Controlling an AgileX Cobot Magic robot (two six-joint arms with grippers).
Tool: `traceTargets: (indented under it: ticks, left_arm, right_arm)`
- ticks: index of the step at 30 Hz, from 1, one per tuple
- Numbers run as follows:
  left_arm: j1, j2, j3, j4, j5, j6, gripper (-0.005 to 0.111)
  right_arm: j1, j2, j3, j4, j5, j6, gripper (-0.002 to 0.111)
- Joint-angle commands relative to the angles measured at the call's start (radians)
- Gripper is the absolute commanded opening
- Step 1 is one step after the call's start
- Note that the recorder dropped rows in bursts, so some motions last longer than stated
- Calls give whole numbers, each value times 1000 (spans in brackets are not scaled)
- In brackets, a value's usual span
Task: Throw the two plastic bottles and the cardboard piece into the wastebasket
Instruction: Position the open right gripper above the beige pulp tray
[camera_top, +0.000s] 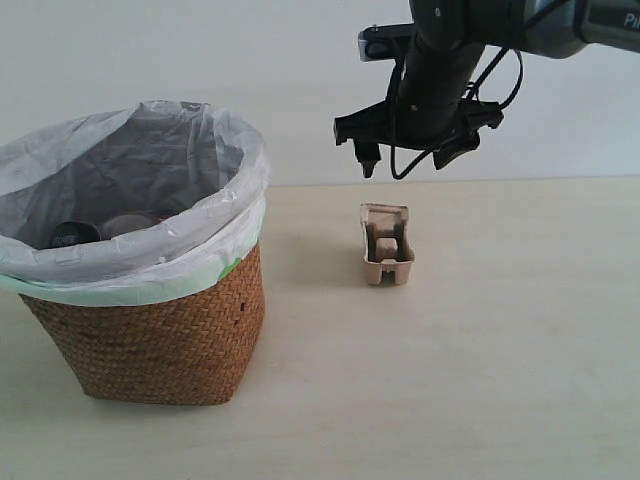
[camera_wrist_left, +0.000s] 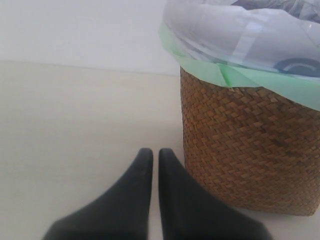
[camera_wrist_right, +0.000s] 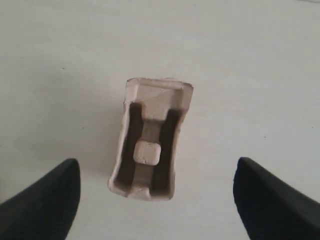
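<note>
A: The wastebasket (camera_top: 150, 330) first: how many?
B: One, front-left corner of the counter (camera_top: 500, 350); one black-capped bottle (camera_top: 75, 233) shows inside.
A: Cardboard?
B: One cardboard piece (camera_top: 386, 245) toward the back edge, below the right tool (camera_top: 405, 160), spread apart; left tool (camera_wrist_left: 155, 157) pressed together.

Bright, even light; soft shadows, sharp pics

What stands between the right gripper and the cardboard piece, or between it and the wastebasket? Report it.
Nothing visible. The right gripper hangs open above the cardboard piece; only table separates it from the wastebasket.
</note>
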Motion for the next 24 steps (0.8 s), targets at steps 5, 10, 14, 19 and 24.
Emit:
traceTargets:
  ticks: [5, 10, 14, 19, 24]
  left_arm:
    - [0, -3, 4, 5, -7, -5, 4]
    - [0, -3, 4, 5, -7, -5, 4]
    - [0, -3, 4, 5, -7, -5, 4]
    - [0, -3, 4, 5, -7, -5, 4]
    - [0, -3, 4, 5, -7, -5, 4]
  right_arm:
    - [-4, -16, -7, -13, 13, 0, 74]
    - [-4, -16, -7, -20, 17, 0, 74]
    - [-4, -16, -7, -30, 17, 8, 74]
    - [-4, -16, -7, -70, 31, 26, 74]
    - [-4, -16, -7, -80, 36, 30, 74]
